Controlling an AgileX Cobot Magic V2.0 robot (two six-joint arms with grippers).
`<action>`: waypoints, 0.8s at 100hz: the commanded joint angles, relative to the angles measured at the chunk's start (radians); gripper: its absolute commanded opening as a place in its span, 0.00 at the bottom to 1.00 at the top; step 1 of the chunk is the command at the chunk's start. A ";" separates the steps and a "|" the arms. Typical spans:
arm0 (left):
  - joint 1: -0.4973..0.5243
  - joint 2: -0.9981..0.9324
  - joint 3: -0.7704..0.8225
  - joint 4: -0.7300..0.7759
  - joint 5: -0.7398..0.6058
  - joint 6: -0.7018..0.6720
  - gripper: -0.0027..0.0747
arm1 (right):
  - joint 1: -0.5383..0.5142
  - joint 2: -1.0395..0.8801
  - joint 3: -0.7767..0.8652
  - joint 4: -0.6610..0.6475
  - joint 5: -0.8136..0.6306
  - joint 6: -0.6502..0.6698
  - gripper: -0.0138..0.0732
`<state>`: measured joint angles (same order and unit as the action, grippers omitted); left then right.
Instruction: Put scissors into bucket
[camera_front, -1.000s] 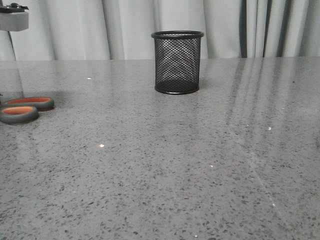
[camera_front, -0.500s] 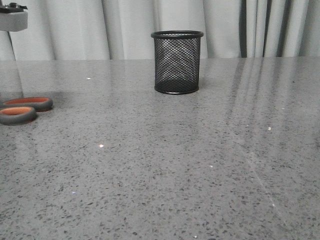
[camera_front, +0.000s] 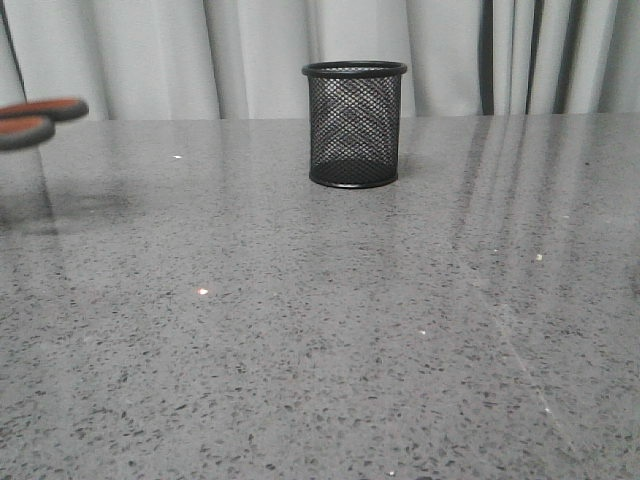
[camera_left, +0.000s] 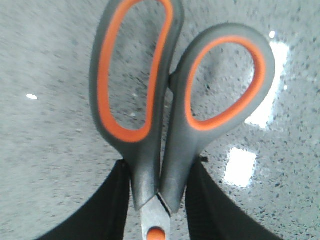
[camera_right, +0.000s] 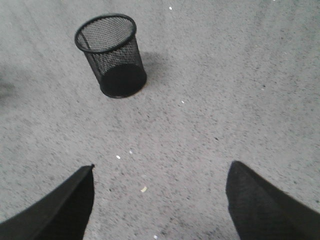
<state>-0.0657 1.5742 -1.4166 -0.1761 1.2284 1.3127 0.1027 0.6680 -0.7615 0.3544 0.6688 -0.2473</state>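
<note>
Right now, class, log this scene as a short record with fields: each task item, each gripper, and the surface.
scissors: lifted off the table, clamped at the neck by the left gripper
bucket: upright, empty, on the table
right gripper: open, holding nothing, above the table
step left: scissors not yet in bucket

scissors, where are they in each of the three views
Front view: only the scissors' handle loops show, at the far left edge, raised off the table.
Left wrist view: scissors fill the middle, clamped between the left gripper's fingers.
Right wrist view: not in it.
Shared landmark: the bucket, in the front and right wrist views.
</note>
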 joint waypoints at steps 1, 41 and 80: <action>-0.006 -0.076 -0.061 -0.053 0.050 -0.014 0.01 | 0.002 0.007 -0.033 0.066 -0.095 -0.014 0.73; -0.136 -0.162 -0.255 -0.058 0.047 -0.078 0.01 | 0.002 0.104 -0.166 0.357 -0.060 -0.151 0.73; -0.299 -0.162 -0.381 -0.058 0.007 -0.173 0.01 | 0.002 0.341 -0.327 0.898 0.128 -0.456 0.73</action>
<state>-0.3285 1.4507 -1.7538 -0.2028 1.2619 1.1831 0.1027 0.9740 -1.0282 1.0784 0.7737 -0.6219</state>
